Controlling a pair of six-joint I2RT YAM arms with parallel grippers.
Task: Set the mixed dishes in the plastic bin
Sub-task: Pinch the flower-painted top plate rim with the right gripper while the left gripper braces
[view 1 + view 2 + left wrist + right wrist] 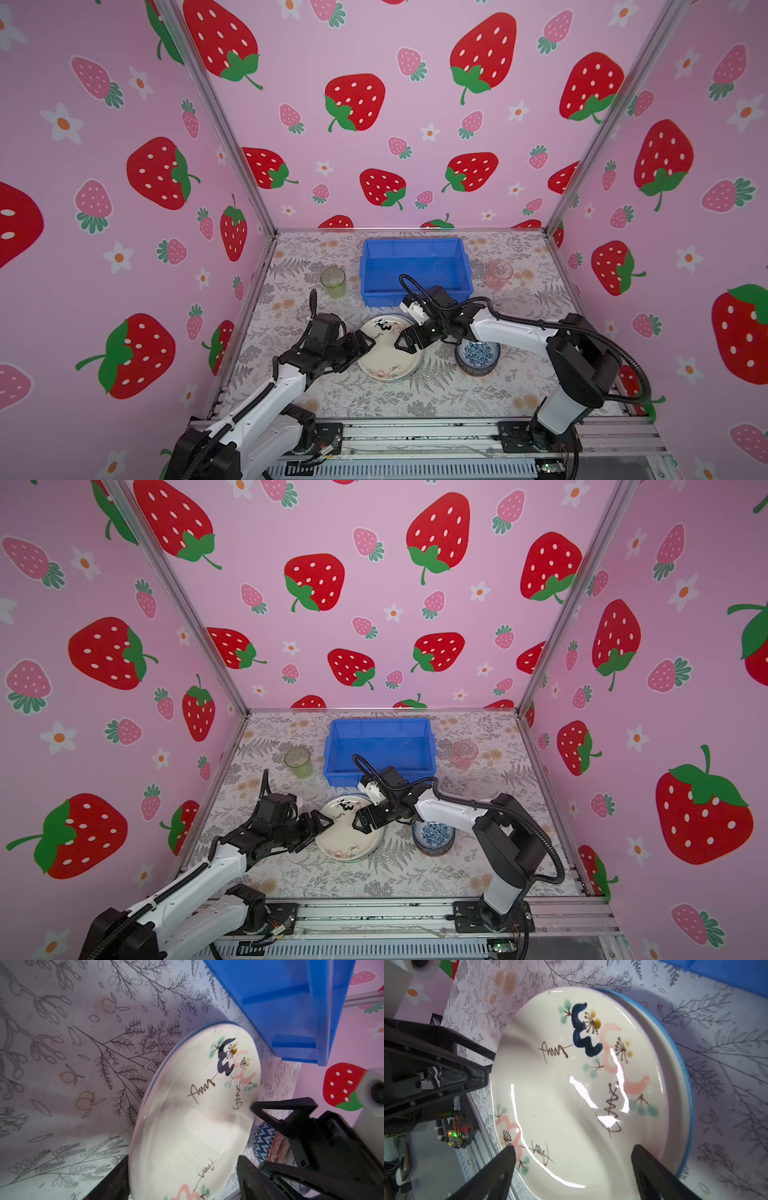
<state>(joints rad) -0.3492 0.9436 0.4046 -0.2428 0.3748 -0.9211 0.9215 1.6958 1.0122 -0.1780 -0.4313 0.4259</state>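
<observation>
Both top views show the left pincer at the left rim of a cream plate with black marks, its jaws spread to either side of the edge and not visibly clamped. The right pincer is released, its jaws wide apart over the plate's opposite side. In the right wrist view the cream plate lies on a blue-rimmed plate. Both plates rest on the floral counter, just in front of the blue plastic bin. A blue-white bowl tops a stack to their right. A green tumbler and a pink tumbler stand upright on either side of the bin.
</observation>
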